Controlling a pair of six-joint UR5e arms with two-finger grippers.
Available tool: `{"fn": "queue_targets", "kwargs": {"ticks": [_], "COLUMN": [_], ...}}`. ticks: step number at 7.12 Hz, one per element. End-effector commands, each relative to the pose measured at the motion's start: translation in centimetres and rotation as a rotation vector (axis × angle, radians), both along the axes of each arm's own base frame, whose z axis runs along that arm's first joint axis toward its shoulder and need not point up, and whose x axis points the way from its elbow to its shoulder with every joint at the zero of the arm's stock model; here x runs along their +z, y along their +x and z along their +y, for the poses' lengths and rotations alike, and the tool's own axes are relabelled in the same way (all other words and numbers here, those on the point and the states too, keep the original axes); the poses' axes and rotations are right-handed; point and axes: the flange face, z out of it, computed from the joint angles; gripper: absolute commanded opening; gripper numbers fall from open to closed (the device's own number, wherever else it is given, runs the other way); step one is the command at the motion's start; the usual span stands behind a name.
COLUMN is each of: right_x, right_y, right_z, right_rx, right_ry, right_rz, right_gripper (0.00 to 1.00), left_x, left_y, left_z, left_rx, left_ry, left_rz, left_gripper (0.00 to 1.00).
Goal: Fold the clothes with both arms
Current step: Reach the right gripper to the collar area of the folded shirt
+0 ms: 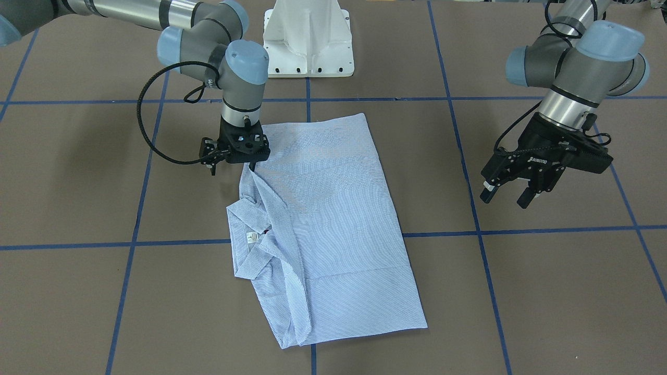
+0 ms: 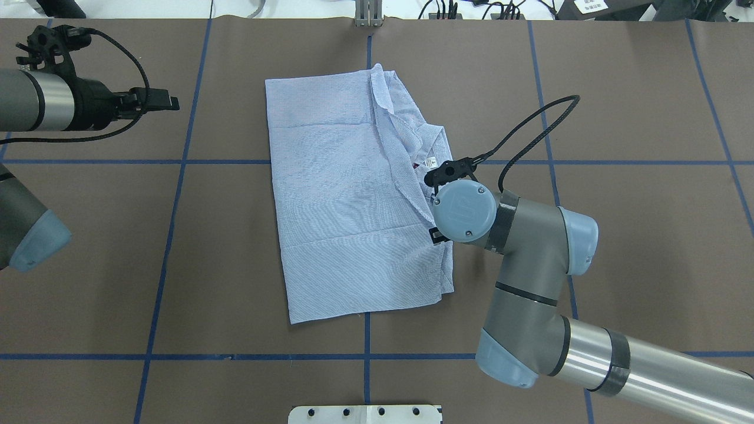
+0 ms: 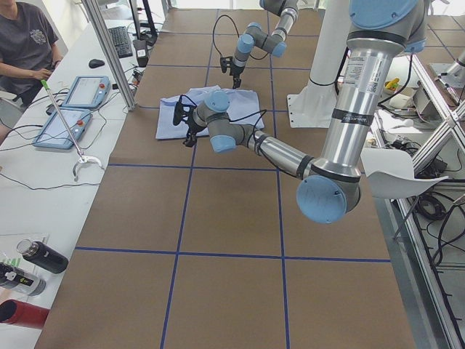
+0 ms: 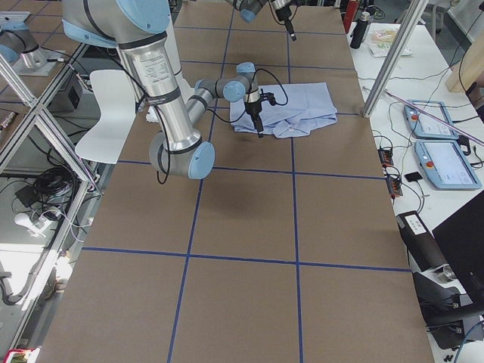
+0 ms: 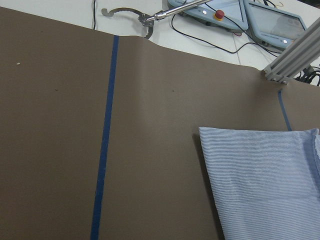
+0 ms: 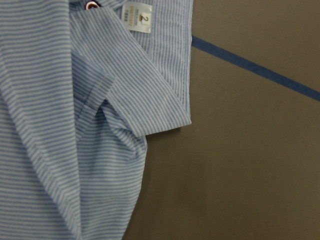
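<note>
**Asker:** Where does the shirt stand?

**Me:** The shirt [image 1: 333,219] lies flat mid-table as one broad, rough rectangle. No sleeve hangs loose, so I judge the sides and sleeves are already turned in. The collar [image 1: 249,229] sticks out at one long edge with the neck label [image 1: 250,238] showing, and the cloth bunches a little there.

**Asker:** And your claws?

**Me:** My right claw [image 1: 233,166] hangs low at that collar-side edge with its jaws apart, gripping nothing. One finger stands at the cloth's border, though I cannot tell whether it touches. My left claw [image 1: 504,198] hovers wide open above the bare table [image 1: 104,312], well apart from the shirt's far long edge.

**Asker:** So what remains?

**Me:** By my reckoning, the crosswise folds. The rectangle is at full length across a blue tape line [image 1: 172,242], so it wants doubling end to end, perhaps twice. The ruffled collar side wants smoothing first, or the crease may go crooked. I have hold of nothing yet.
</note>
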Motion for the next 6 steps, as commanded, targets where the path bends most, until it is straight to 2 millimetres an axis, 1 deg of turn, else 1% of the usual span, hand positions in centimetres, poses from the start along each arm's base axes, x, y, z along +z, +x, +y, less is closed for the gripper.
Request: {"fn": "queue_targets", "kwargs": {"ticks": [1,2,3,4,5,6], "right_x": [-0.2,-2.9,-5.5,-7.3,-7.1,-7.6], "right_y": [2.5,2.4,0.6,-1.7,-3.4,-4.0], "right_z": [-0.8,-1.9,-2.8,-3.7,-4.4,-4.7], "right_rx": [0.027,0.045,0.054,0.04,0.015,-0.027], "right_ry": [0.005,0.025,0.038,0.046,0.061,0.092], "right_rz": [-0.015,-0.052,-0.077,-0.071,-0.035,-0.016], "right_gripper": [1.0,1.0,1.0,1.0,1.0,1.0], "left_x": [0.1,0.4,0.3,0.3,0.2,0.4], "left_y": [0.2,0.4,0.5,0.3,0.3,0.1], "left_z": [0.0,0.0,0.0,0.0,0.1,0.3], "left_rx": [0.003,0.005,0.006,0.004,0.008,0.008], "left_ry": [-0.003,-0.006,-0.007,-0.004,0.005,0.003], "left_rz": [-0.001,-0.004,-0.004,-0.004,-0.007,-0.009], "left_gripper": [1.0,1.0,1.0,1.0,1.0,1.0]}}
